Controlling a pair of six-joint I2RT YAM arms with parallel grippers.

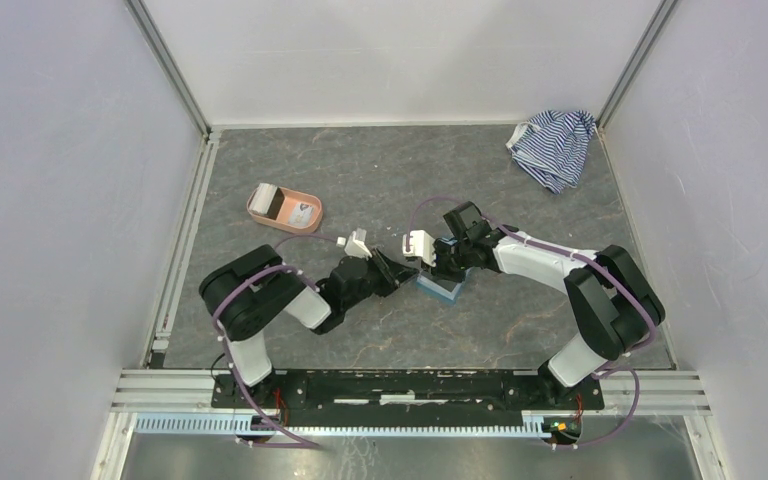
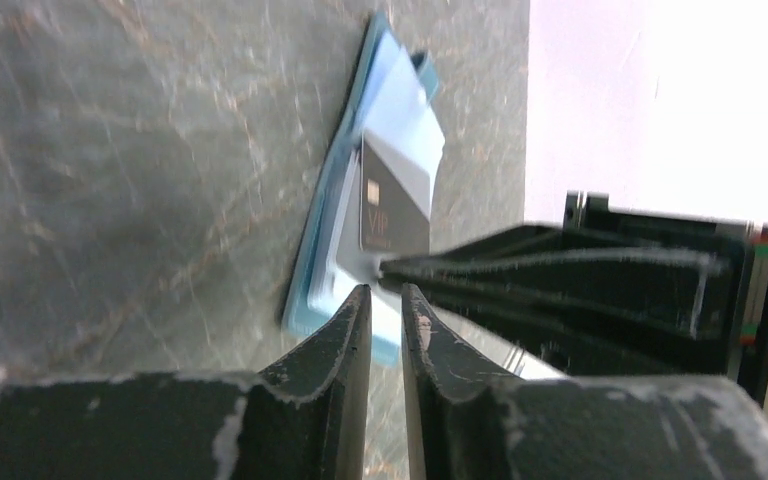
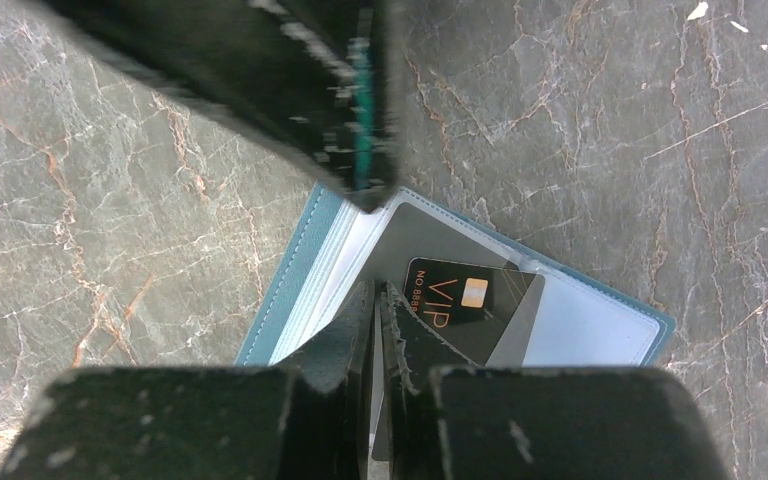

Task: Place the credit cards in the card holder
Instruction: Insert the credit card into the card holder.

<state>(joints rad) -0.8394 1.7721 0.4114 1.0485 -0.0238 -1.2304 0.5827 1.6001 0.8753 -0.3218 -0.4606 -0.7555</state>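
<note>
The black card (image 3: pixel 465 305) lies part-sleeved in the open card holder (image 3: pixel 295 270) on the tabletop (image 1: pixel 360 170).
The left pincer (image 2: pixel 384 292), barely a slit and empty, sits at its edge; the right pincer (image 3: pixel 377 292), nearly closed, noses the sleeves. Next, I'd say: push the card home.

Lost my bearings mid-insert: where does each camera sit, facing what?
Top external: above and behind, facing down on the table; both arms show.
Left wrist: low, facing the card holder past the left gripper.
Right wrist: above the VIP card, looking down past the right gripper.
Both wrist views share that card.
</note>
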